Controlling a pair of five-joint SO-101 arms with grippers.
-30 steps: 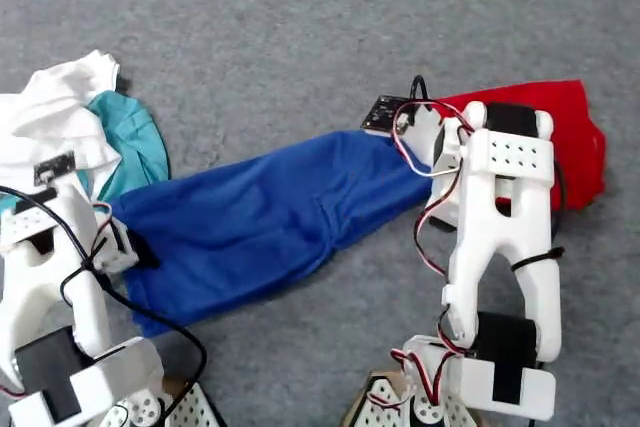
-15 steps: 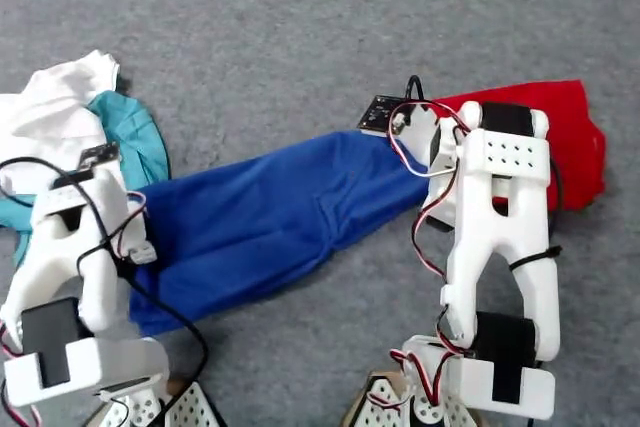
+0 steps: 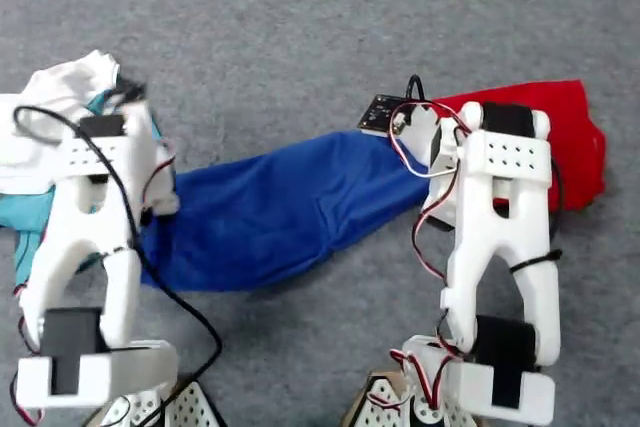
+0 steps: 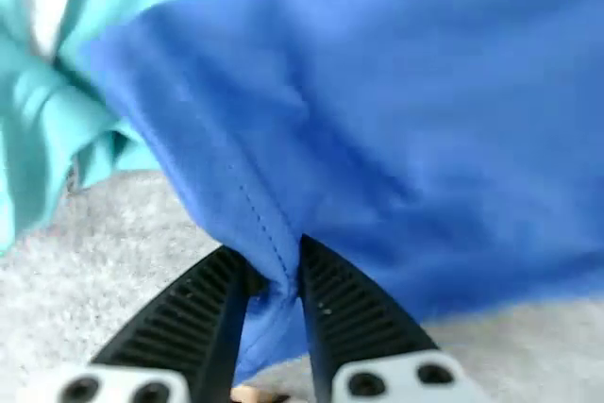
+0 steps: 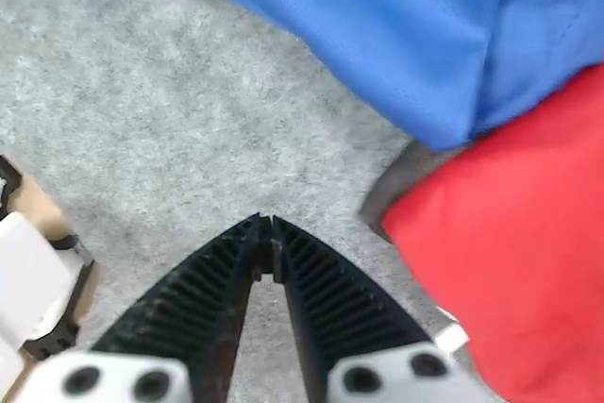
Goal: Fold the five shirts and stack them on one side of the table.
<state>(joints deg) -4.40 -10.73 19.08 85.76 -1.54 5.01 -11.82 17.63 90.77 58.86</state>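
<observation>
Other things, near to far:
- Grey worktop (image 3: pixel 300 37) carries everything.
- Blue shirt (image 3: pixel 290 207) lies stretched across the middle, between the two arms.
- Teal shirt (image 3: pixel 28 215) and white shirt (image 3: pixel 55 87) are bunched at the left edge, partly hidden by the left arm (image 3: pixel 85 237).
- Red shirt (image 3: pixel 570 137) lies on the right, its near part covered by the right arm (image 3: pixel 500 237).

Arm pose:
- Left arm reaches away from its base, wrist over the teal and white heap. A black cable loops along it.
- Right arm also extends away from its base, wrist over the place where blue and red come together.

End effectors and cloth:
- Left end effector (image 4: pixel 276 266): jaws pinch a fold at the blue shirt's left edge, cloth bunched between the ribbed fingers (image 4: pixel 203 304). The teal shirt is just beside the pinched edge.
- Right end effector (image 5: pixel 265 228): tips pressed together, holding nothing, over bare worktop.
- The blue shirt's right end and the red shirt lie just beyond those tips. Cannot tell whether the two shirts touch.
</observation>
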